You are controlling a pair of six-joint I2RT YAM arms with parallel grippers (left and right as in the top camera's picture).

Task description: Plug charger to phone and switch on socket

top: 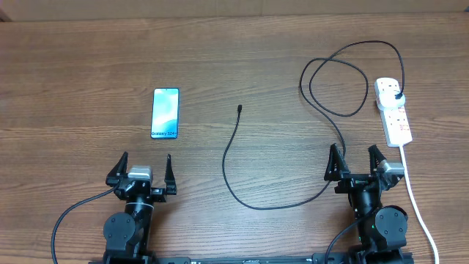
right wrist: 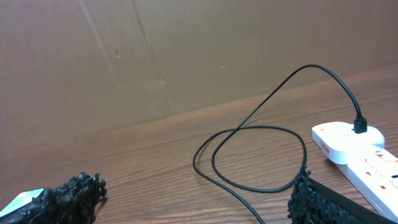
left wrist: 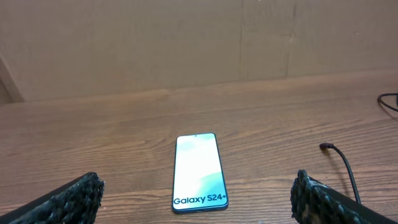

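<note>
With left gripper [top: 146,158] and right gripper [top: 354,150] both spread wide and empty at the near edge of the table [top: 73,59], the phone [top: 165,114] lies straight ahead of the left one, long axis pointing away, the charger's connector tip [top: 240,108] loose to its right, mid-table.

Light: even, soft, moderately bright over the table [top: 73,59]
Shadows: faint, tight beneath objects
Sharpness: wood grain clear
Phone [left wrist: 199,171] screen: brightest spot, text legible
</note>
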